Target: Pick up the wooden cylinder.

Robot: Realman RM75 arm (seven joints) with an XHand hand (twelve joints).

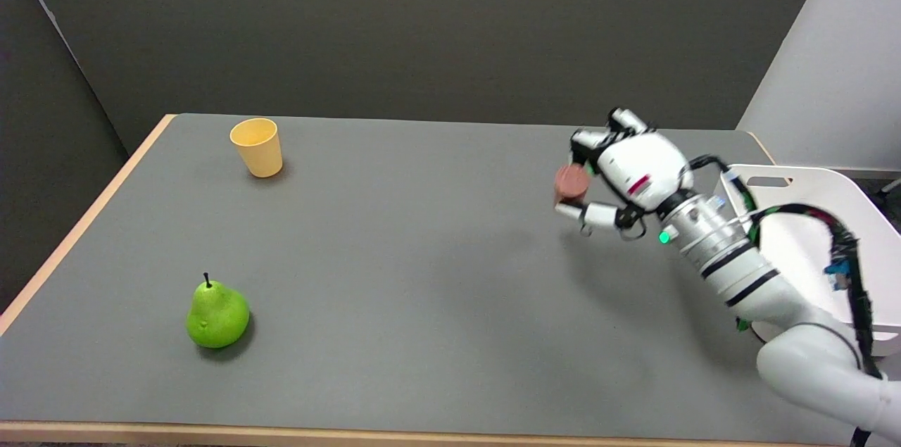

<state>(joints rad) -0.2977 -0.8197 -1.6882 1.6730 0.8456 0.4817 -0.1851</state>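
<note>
The right hand [619,169] is hanging in the air at the right of the frame, a little above the middle, and it is holding the wooden cylinder [571,182]. The cylinder is showing its round reddish-brown end face toward the left of the frame, and it is sitting between the fingers [588,139] curled over it from above and the thumb [591,213] closing in from below. The hand is therefore closed around the piece, not spread. A soft shadow is lying on the table [422,257] below and to the right of the hand, apart from the cylinder, so the piece is sitting clear of the grey surface.

The white arm is reaching in from the lower right corner, with black cables looping along it and a green light glowing near the wrist. Behind the arm, at the right edge of the frame, a white bin [809,222] is standing just beside the table.

A yellow cup [257,146] is standing upright in the upper left part of the table, its mouth open upward. A green pear [217,315] is resting in the lower left, stem up. Both are lying well apart from the hand and from each other, and nothing is standing between them and the cylinder.
</note>
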